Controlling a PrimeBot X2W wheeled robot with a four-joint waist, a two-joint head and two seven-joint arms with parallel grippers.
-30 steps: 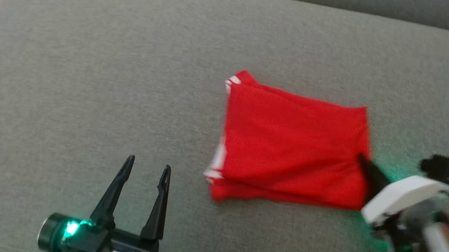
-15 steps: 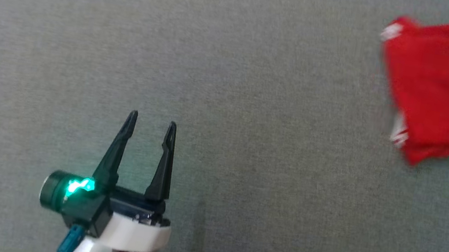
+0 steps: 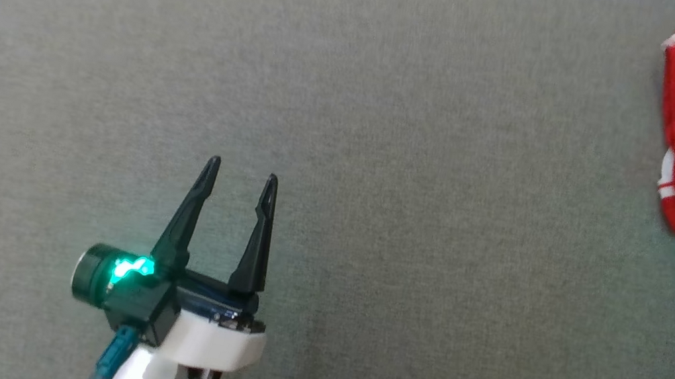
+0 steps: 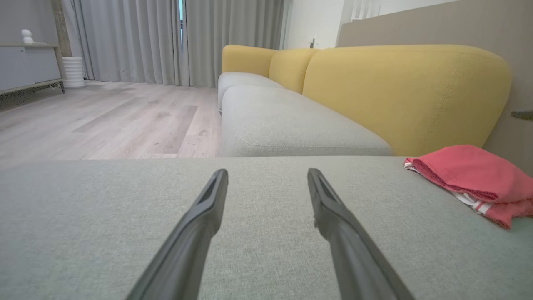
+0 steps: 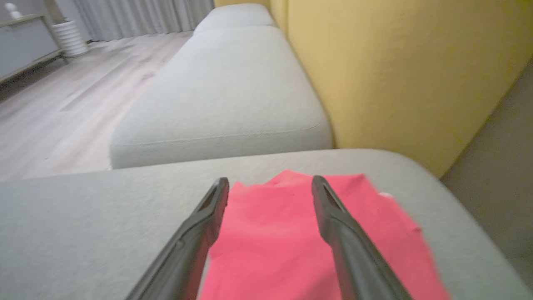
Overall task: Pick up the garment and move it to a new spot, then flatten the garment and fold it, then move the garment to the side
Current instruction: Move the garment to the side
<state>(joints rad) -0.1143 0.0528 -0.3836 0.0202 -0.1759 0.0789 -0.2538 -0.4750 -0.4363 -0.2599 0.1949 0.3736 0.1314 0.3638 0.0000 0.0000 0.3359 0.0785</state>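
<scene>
Head view: left claw [image 3: 243, 169] gapes, empty. Right wrist view: right claw [image 5: 270, 180] spread wide, empty, over the red garment [image 5: 270, 237].

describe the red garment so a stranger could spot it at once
Start at the yellow-backed sofa, then the broad grey cushion beside it. The red garment lies folded near that cushion's edge. Its bright red cloth and white hem stripes stand out from the plain grey.

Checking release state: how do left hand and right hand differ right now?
The left hand is over bare grey cushion; the right hand is over the red garment. It lies off to the left hand's right, but directly ahead of the right hand. Both open, holding nothing.
</scene>
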